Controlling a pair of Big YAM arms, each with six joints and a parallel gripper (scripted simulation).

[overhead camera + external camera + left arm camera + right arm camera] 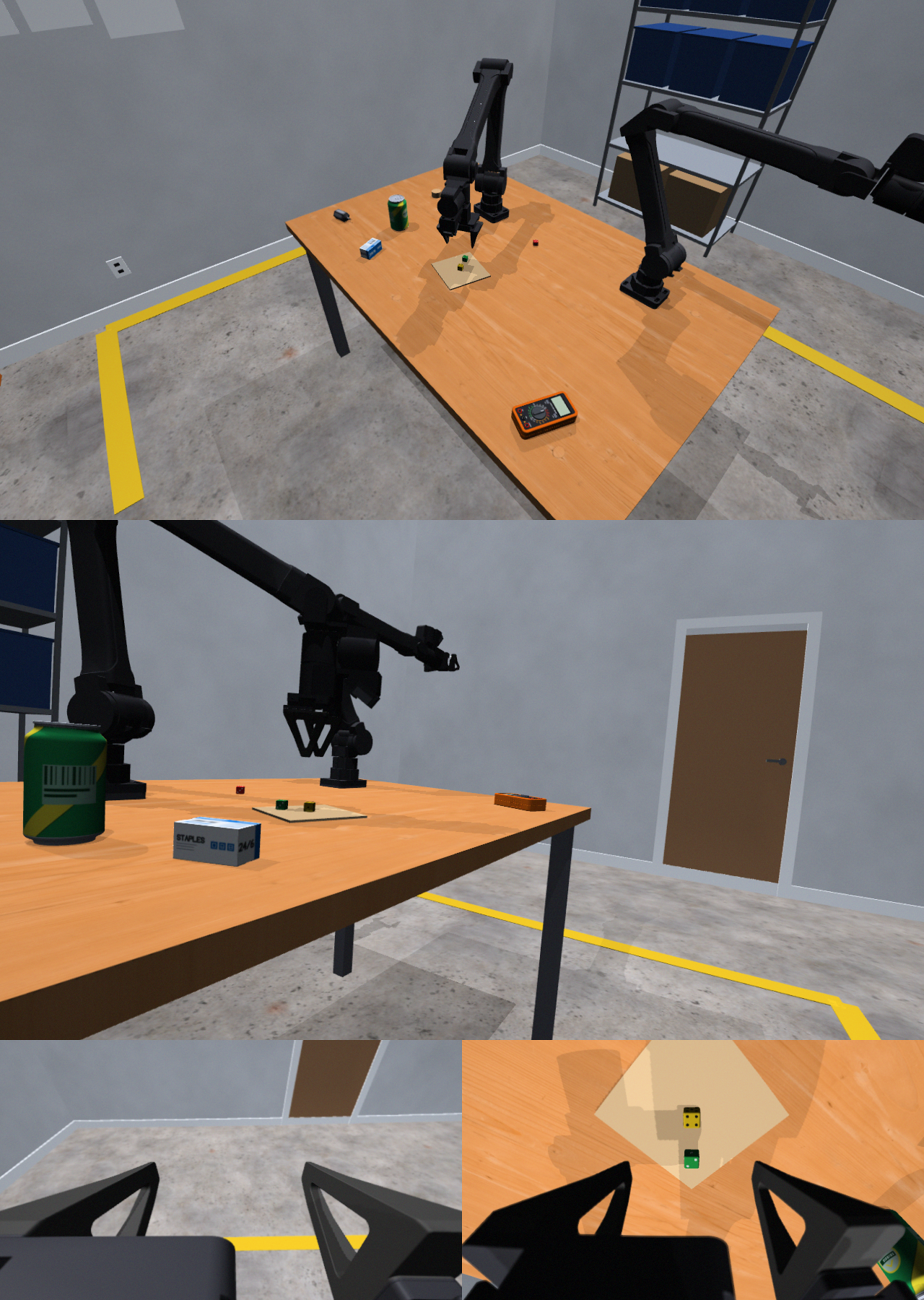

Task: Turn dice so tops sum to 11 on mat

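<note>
Wooden tabletop [465,349] [129,901] [505,1184] underneath, and on its tan mat [445,274] [329,815] [736,1094] sit the yellow die [460,266] [309,806] [691,1120] and green die [464,258] [281,804] [691,1160], a little apart. The red die [535,242] [240,789] lies off the mat, on bare wood. Above the mat hangs the right gripper [459,243] [312,754] [691,1169], fingers spread around nothing; the left gripper [456,662] [230,1170] is spread too, out past the table. Farther out are a green can [398,213] [64,781] [907,1257], a staples box [369,248] [213,841] and an orange multimeter [544,414] [520,802], none between the red die and the mat. From the right wrist, yellow's bright face shows four pips and green's shows two (red's top I can't read from here).
</note>
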